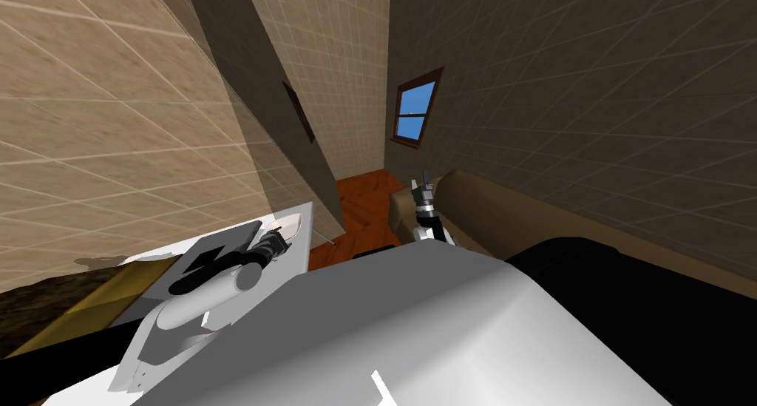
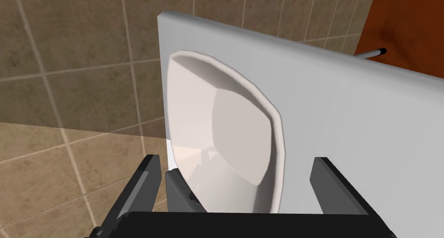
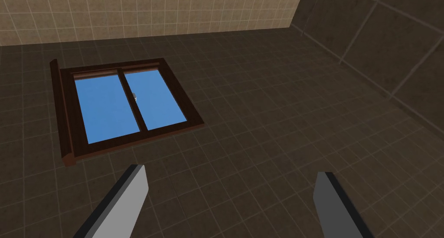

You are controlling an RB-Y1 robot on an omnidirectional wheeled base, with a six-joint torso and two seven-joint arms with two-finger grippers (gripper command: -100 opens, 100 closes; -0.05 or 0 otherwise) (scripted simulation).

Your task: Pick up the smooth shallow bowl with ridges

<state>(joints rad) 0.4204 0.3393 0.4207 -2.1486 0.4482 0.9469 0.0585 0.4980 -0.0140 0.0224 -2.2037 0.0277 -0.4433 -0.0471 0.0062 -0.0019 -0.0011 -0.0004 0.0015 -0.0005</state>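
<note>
Hard, uneven simulator light, fairly dim overall. In the head view the tan tiled wall (image 1: pixel 111 113) on the left is the brightest wall, and the brown tiled wall (image 1: pixel 591 128) on the right is much darker. A small wood-framed window (image 1: pixel 414 113) on the far wall glows flat bright blue. A grey shadow (image 1: pixel 222 240) lies on the flat white bench (image 1: pixel 301 239) beside the left arm. The pale shallow bowl (image 2: pixel 225 135) has gentle grey shading inside its rim. The head view is rolled, and its tile lines splay toward the corners.
</note>
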